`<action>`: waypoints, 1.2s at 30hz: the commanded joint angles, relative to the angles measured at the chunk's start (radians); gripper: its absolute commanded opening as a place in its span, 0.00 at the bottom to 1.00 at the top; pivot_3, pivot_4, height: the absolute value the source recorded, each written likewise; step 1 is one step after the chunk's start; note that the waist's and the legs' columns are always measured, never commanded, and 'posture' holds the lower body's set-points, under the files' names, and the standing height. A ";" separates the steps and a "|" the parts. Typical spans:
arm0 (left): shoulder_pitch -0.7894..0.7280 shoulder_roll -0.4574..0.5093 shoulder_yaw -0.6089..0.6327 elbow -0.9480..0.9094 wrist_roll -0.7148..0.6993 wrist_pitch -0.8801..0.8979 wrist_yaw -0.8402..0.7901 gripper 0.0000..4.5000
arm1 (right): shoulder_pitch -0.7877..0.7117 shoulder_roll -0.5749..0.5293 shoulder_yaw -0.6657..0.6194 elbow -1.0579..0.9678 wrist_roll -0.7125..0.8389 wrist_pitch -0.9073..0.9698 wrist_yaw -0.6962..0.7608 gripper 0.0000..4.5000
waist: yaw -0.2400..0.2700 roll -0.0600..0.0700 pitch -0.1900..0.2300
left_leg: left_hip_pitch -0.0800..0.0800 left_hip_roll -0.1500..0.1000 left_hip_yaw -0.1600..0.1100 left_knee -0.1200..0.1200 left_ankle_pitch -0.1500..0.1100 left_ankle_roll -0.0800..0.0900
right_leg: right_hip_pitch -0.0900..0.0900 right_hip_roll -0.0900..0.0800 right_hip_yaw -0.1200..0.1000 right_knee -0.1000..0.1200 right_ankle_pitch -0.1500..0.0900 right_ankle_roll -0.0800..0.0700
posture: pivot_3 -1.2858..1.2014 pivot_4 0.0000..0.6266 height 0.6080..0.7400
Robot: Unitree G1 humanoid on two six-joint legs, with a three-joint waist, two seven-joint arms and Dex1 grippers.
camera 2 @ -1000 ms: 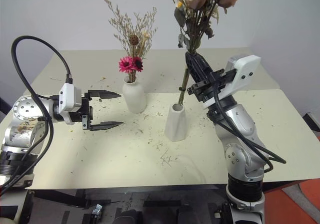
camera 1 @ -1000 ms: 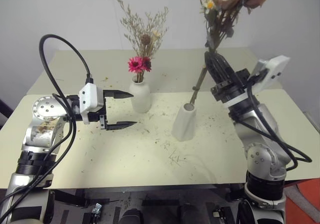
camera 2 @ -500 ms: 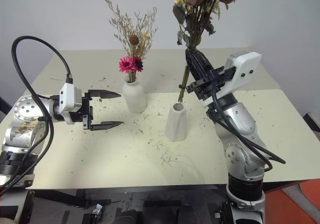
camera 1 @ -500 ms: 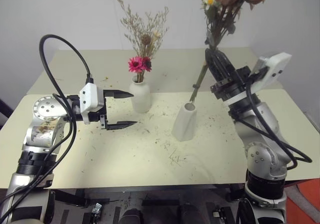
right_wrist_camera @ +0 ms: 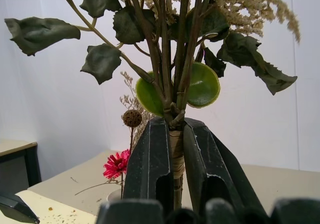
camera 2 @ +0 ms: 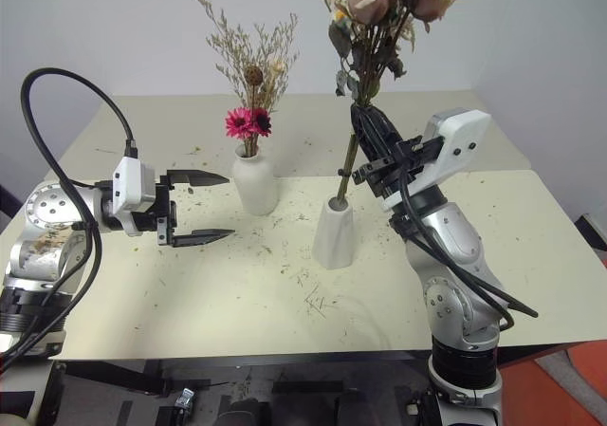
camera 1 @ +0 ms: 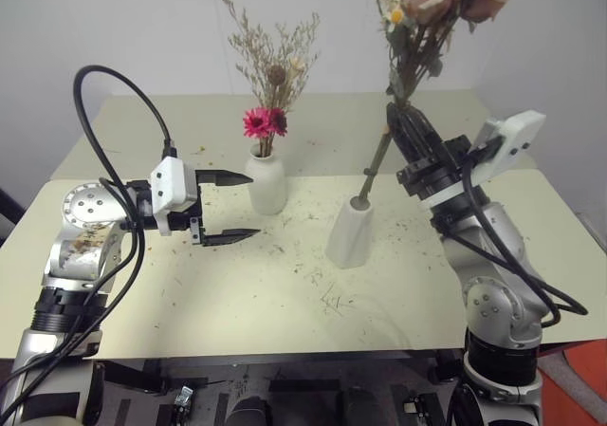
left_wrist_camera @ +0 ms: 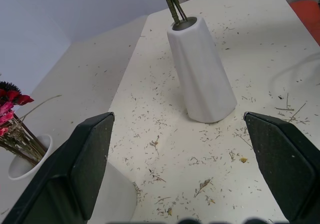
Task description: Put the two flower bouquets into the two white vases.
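Note:
My right gripper (camera 1: 406, 125) is shut on the stems of the rose bouquet (camera 1: 429, 9), with pale pink roses and green leaves held high. The stem ends dip into the mouth of the tapered white vase (camera 1: 351, 233), which leans slightly; the same vase (left_wrist_camera: 201, 74) stands ahead of my left gripper. The slim bouquet (camera 1: 270, 75) of bright pink flowers and dried grass stands in the bottle-shaped white vase (camera 1: 266, 183). My left gripper (camera 1: 232, 207) hangs open and empty just left of that vase. From the right wrist, the fingers (right_wrist_camera: 150, 161) clamp the wrapped stems (right_wrist_camera: 176, 156).
Both vases stand on a pale table (camera 1: 237, 303) strewn with dried plant crumbs. A second table (camera 1: 171, 132) adjoins behind, against a white wall.
The rose bouquet has sunk a little with my right gripper, its stems reaching lower at the tapered vase's mouth. My left arm has not moved.

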 commanded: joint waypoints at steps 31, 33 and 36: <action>-0.016 0.013 0.026 -0.015 -0.011 -0.008 0.000 1.00 | 0.148 0.063 0.101 0.036 -0.150 -0.156 0.070 0.04 | -0.001 0.000 0.000 | 0.000 0.000 0.000 0.000 0.000 0.000 | 0.000 0.000 0.000 0.000 0.000 0.000 | 0.52 0.24 1.00; -0.017 0.013 0.025 -0.014 -0.010 -0.009 0.000 1.00 | 0.152 0.069 0.104 0.046 -0.161 -0.171 0.071 0.04 | -0.001 0.000 0.000 | 0.000 0.000 0.000 0.000 0.000 0.000 | 0.000 0.000 0.000 0.000 0.000 0.000 | 0.52 0.24 1.00; -0.018 0.013 0.025 -0.014 -0.009 -0.010 0.000 1.00 | 0.160 0.078 0.108 0.063 -0.182 -0.200 0.077 0.04 | 0.000 0.000 0.000 | 0.000 0.000 0.000 0.000 0.000 0.000 | 0.000 0.000 0.000 0.000 0.000 0.000 | 0.52 0.24 1.00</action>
